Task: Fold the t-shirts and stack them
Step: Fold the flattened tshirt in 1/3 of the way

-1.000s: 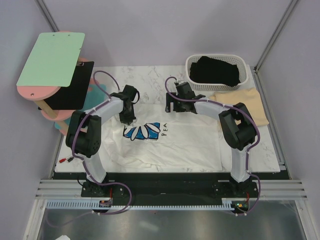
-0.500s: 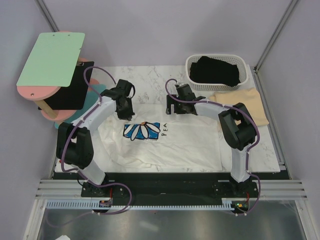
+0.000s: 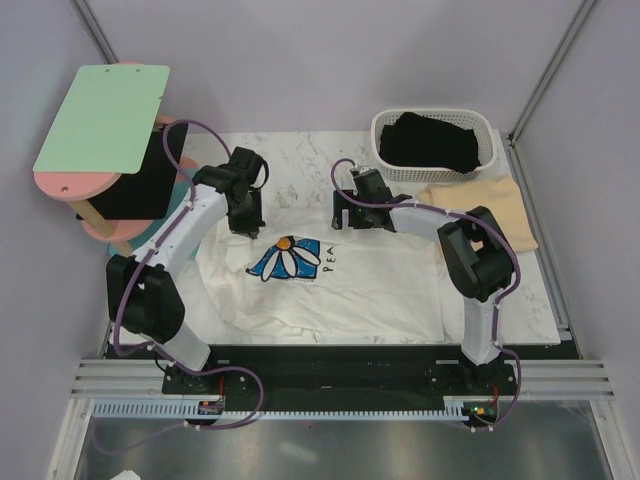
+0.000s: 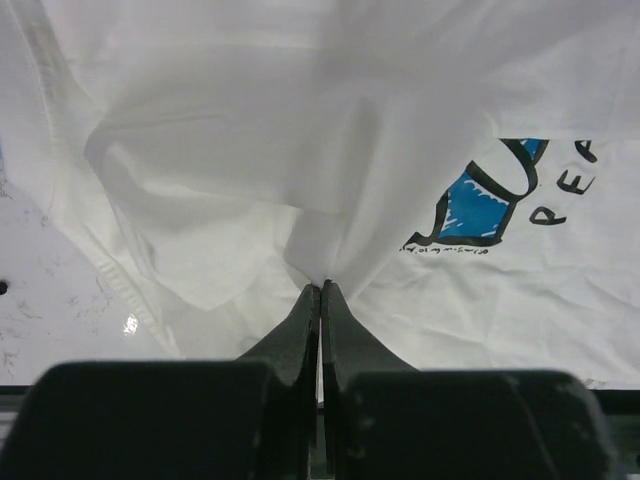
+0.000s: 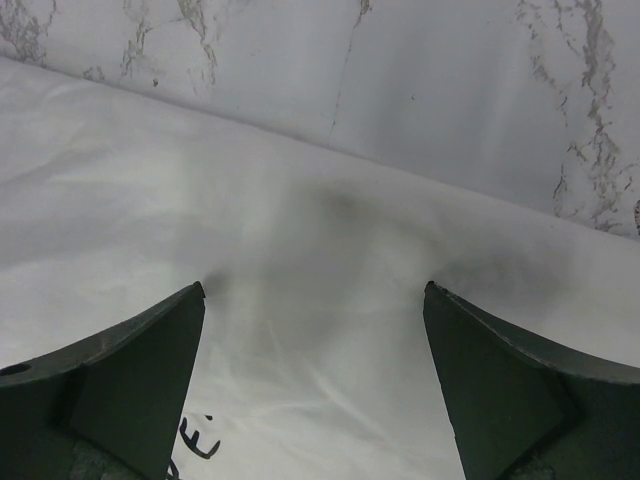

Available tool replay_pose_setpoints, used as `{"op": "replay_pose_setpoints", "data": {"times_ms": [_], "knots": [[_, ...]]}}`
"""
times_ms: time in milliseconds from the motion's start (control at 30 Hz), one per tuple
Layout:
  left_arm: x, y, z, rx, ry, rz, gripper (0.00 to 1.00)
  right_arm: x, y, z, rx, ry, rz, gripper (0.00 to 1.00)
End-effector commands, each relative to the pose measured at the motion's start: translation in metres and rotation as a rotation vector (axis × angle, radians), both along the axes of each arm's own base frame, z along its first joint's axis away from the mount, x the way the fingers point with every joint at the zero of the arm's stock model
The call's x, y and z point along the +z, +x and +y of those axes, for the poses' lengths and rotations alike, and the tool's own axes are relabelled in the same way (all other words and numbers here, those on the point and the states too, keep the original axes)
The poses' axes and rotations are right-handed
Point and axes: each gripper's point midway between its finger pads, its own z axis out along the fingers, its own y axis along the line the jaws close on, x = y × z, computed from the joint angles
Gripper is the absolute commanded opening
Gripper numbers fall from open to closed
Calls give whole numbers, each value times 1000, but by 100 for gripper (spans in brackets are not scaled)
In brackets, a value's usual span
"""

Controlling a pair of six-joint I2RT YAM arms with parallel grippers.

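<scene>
top external: white t-shirt (image 3: pixel 345 290) lies spread on marble table (image 3: pixel 300 150), daisy print up. left gripper (image 4: pixel 320 290) is pinched tight on a bunch of its fabric at the far left part. right gripper (image 5: pixel 315 290) has jaws spread wide over the shirt's far edge, holding nothing. tan t-shirt (image 3: pixel 485 205) lies just beside basket (image 3: pixel 385 125), black t-shirt (image 3: pixel 432 140) inside it.

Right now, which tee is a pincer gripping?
The white daisy tee: the left pincer is shut on a fold of it. The tan tee lies beside the basket; the black tee sits inside it.
</scene>
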Motion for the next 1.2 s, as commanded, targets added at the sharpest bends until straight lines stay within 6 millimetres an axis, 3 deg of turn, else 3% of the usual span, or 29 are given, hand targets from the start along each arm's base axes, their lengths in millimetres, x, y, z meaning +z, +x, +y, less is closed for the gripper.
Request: {"op": "replay_pose_setpoints", "data": {"times_ms": [0,267,367,400,433,533,600,667,700,733,767,800,833,867,900,967,1000,1167], "knots": [[13,-8,5,-70,31,21,4,-1,-10,-4,-3,4,27,98],[-16,-32,4,-105,59,153,7,-4,-13,-6,-3,-3,34,98],[-12,-31,12,-77,106,132,45,-3,-12,-7,-3,-7,28,98],[-7,-28,17,-63,136,106,65,-1,-11,-7,-5,-9,23,98],[1,-26,19,-51,139,72,75,0,-11,-10,-12,-20,17,98],[24,-5,15,-38,119,-48,86,12,-5,-21,-39,-54,-29,98],[37,12,7,-53,92,-120,85,25,-3,-27,-48,-74,-62,98],[33,26,1,-71,85,-130,81,39,2,-40,-85,-104,-98,98],[28,31,-2,-78,87,-122,70,42,2,-47,-94,-131,-105,98],[23,38,-4,-80,91,-119,51,45,3,-54,-105,-150,-110,98],[21,44,-6,-85,97,-116,23,52,4,-62,-131,-180,-131,93],[2,51,-7,-85,125,-75,2,51,1,-69,-130,-211,-126,75],[-5,57,-7,-83,136,-68,2,52,1,-76,-142,-229,-128,44],[-11,64,-8,-81,149,-61,2,52,1,-85,-167,-264,-130,0],[-31,68,-7,-83,181,-17,2,49,-3,-92,-176,-294,-112,0],[-44,79,-8,-87,202,2,2,41,-5,-104,-192,-344,-90,0],[-62,81,-9,-91,220,43,2,35,-7,-110,-200,-365,-72,0],[-85,91,-6,-75,264,75,2,11,-17,-122,-209,-395,-9,0]]}}
